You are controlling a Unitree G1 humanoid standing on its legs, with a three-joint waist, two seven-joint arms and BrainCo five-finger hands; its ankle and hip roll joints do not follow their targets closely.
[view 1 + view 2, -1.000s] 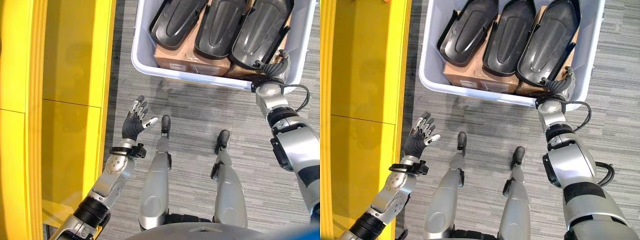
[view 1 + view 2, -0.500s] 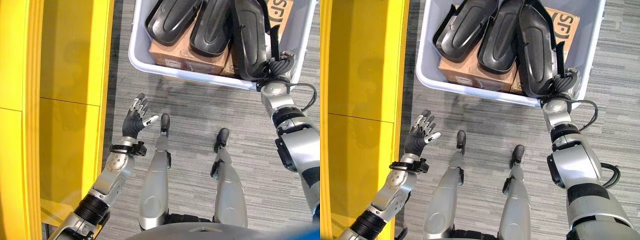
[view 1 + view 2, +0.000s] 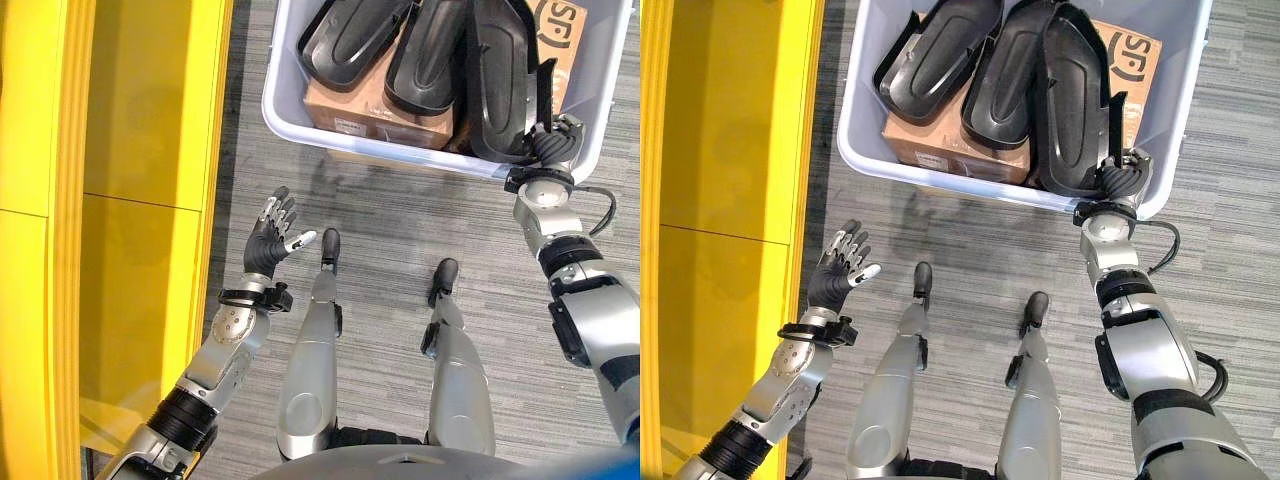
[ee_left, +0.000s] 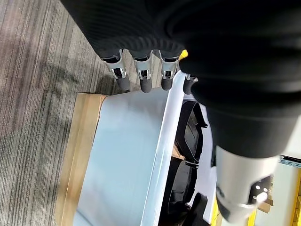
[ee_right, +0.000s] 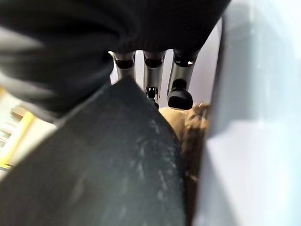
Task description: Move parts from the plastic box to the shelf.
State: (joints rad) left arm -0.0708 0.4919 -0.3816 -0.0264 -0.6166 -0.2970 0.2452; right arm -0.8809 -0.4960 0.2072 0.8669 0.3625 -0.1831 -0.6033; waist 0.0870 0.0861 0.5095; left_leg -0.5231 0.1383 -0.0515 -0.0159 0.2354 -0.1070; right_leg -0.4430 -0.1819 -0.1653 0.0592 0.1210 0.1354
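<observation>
A pale grey plastic box (image 3: pixel 360 150) stands on the floor ahead and holds three black moulded parts on brown cardboard cartons (image 3: pixel 370 105). Two of the parts (image 3: pixel 350 40) (image 3: pixel 425 60) lie flat. The rightmost black part (image 3: pixel 495 80) is tipped up on its edge clear of the box's right side. My right hand (image 3: pixel 548 150) is shut on that part's near end, at the box's near right corner. In the right wrist view the part (image 5: pixel 117 165) lies against the palm, with the fingers (image 5: pixel 178 89) past it. My left hand (image 3: pixel 268 245) is open, palm down, over the floor beside the shelf.
The yellow shelf (image 3: pixel 120 200) runs along the whole left side. Grey striped carpet (image 3: pixel 400 230) lies between the shelf and the box. In the left wrist view a wooden board (image 4: pixel 80 141) shows under the box (image 4: pixel 127 155).
The rightmost black part has tipped from lying flat onto its edge in my right hand, uncovering a carton behind it. The left hand has stayed still.
</observation>
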